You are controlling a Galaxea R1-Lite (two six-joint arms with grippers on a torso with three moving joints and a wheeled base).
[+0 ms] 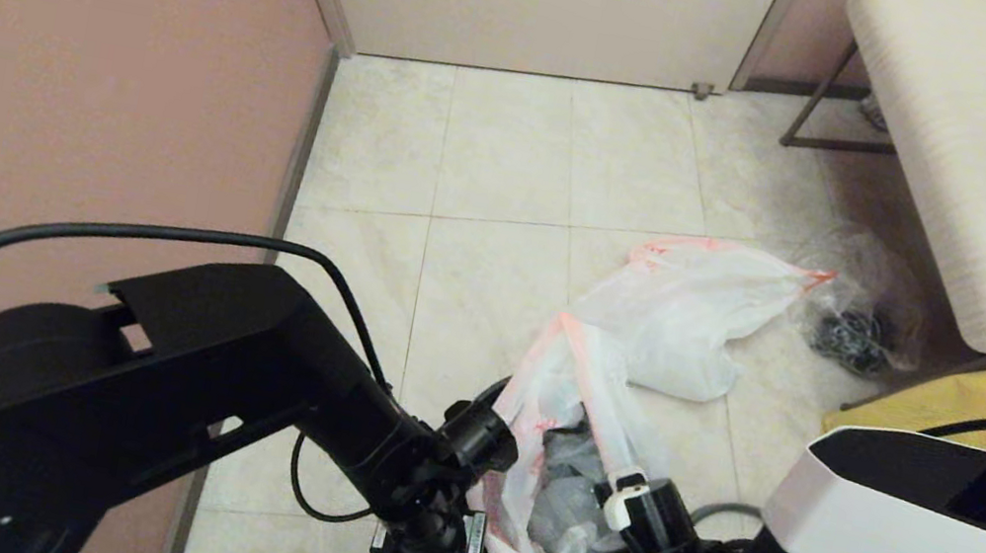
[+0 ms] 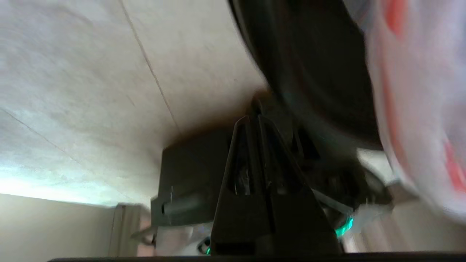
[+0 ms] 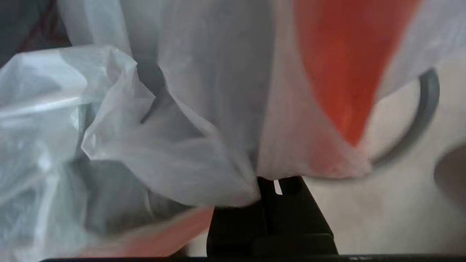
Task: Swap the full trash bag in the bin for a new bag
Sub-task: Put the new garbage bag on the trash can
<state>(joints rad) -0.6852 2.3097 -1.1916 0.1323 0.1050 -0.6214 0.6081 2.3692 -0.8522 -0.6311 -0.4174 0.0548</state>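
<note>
Nearest you, your left gripper (image 2: pixel 256 109) is clenched on nothing beside the bin (image 2: pixel 313 72). Your right gripper (image 3: pixel 276 182) pinches the orange-rimmed full trash bag (image 1: pixel 548 456), which sits in the bin. Farther out on the floor tiles (image 1: pixel 504 148), the new bag (image 1: pixel 688 309) lies crumpled beside a clear bag of black cords (image 1: pixel 857 317).

bin (image 1: pixel 502 388) mostly hidden by bag (image 1: pixel 559 448) & arms, left end effector (image 2: pixel 255 112) blurred, prob. empty

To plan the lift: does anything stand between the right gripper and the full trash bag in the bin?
Nothing visible does: the right gripper is shut on the rim of the full trash bag in the bin.
</note>
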